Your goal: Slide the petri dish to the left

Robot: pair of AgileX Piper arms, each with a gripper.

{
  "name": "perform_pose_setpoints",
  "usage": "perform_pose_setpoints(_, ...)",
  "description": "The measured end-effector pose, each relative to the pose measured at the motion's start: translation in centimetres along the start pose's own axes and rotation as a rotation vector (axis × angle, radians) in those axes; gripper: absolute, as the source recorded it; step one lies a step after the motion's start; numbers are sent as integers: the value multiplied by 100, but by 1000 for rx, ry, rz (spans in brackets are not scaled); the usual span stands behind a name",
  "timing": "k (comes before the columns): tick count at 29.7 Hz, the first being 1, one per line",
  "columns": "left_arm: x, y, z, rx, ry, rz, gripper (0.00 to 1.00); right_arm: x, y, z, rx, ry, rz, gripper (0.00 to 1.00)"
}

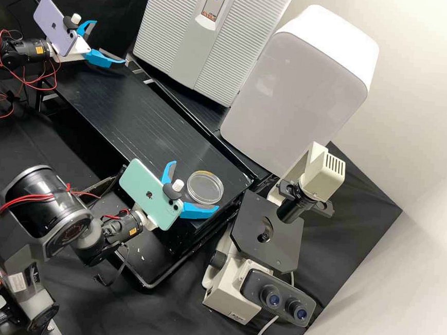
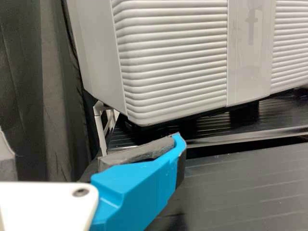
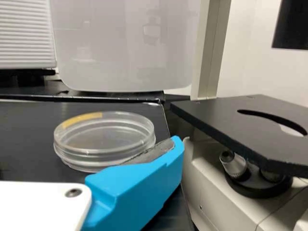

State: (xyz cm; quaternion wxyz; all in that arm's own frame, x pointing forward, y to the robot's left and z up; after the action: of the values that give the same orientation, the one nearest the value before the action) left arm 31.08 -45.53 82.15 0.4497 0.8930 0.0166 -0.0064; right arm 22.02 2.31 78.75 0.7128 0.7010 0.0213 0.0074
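At the far left end of the black desk (image 1: 135, 114), the left tool (image 1: 109, 41) hangs over the edge. Its two blue fingers are spread wide and hold nothing, and a purple phone (image 1: 53, 24) is clamped on its wrist. In the left wrist view, one blue finger (image 2: 139, 187) sits low above the ribbed desk top. It is near the foot of a white ribbed appliance (image 2: 173, 57) that stands behind the desk.

Farther right, at the desk's near right corner, the right tool (image 1: 192, 188) is also open, with a green phone (image 1: 146, 192) on its wrist. The clear petri dish (image 1: 205, 187) lies flat on the desk at that corner, lid on, partly between the two spread fingers. The nearer finger (image 3: 139, 185) runs along its rim, and whether it touches the rim cannot be told. A yellow strip (image 3: 82, 118) marks the dish's edge.

Behind the dish stands a smooth white box (image 1: 302, 86). Right of the desk, on black cloth (image 1: 354, 214), stands a cream microscope (image 1: 256, 273). Its black stage (image 1: 267, 233) is just beside the dish's corner of the desk.
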Motion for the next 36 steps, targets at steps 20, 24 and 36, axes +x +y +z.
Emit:
perform_pose_setpoints(20,0,0,0,0,0,0,100,178,-13,3,1,-7,-4,100)
perform_pose_setpoints(24,0,0,0,0,0,0,100,231,-9,-11,0,-7,-2,100)
perform_pose_setpoints(36,0,0,0,0,0,0,100,302,-21,-33,-13,-11,-10,100)
